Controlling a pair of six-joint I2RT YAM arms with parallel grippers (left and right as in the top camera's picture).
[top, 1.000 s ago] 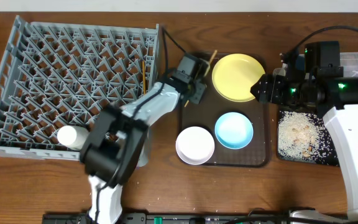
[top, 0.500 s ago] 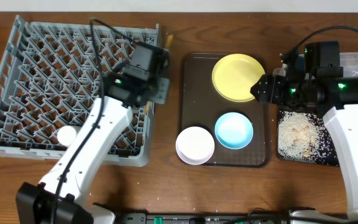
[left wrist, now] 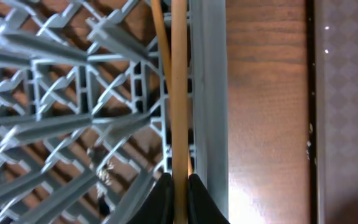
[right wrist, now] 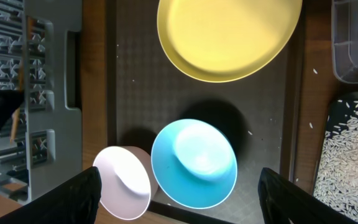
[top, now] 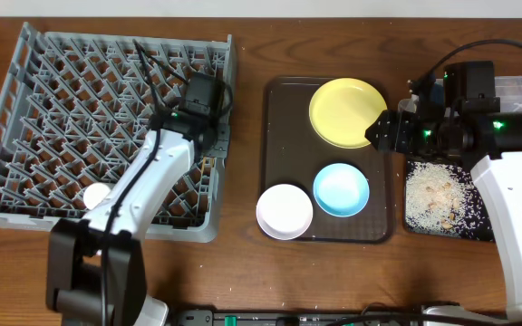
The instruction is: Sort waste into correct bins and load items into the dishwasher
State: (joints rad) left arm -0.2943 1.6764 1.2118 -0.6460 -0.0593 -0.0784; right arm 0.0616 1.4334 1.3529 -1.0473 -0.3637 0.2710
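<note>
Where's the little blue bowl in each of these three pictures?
Overhead: blue bowl on the tray, lower right.
Left wrist: not in it.
Right wrist: blue bowl at bottom centre.
Shared landmark: the tray, seen in all three.

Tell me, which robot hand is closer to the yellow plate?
The right hand. It hovers open right beside the yellow plate. The left hand is across at the dish rack, gripping a chopstick.

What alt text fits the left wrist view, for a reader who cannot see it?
The left gripper is shut on a wooden chopstick running along the grey dish rack edge, a second chopstick beside it; wooden table beyond.
</note>
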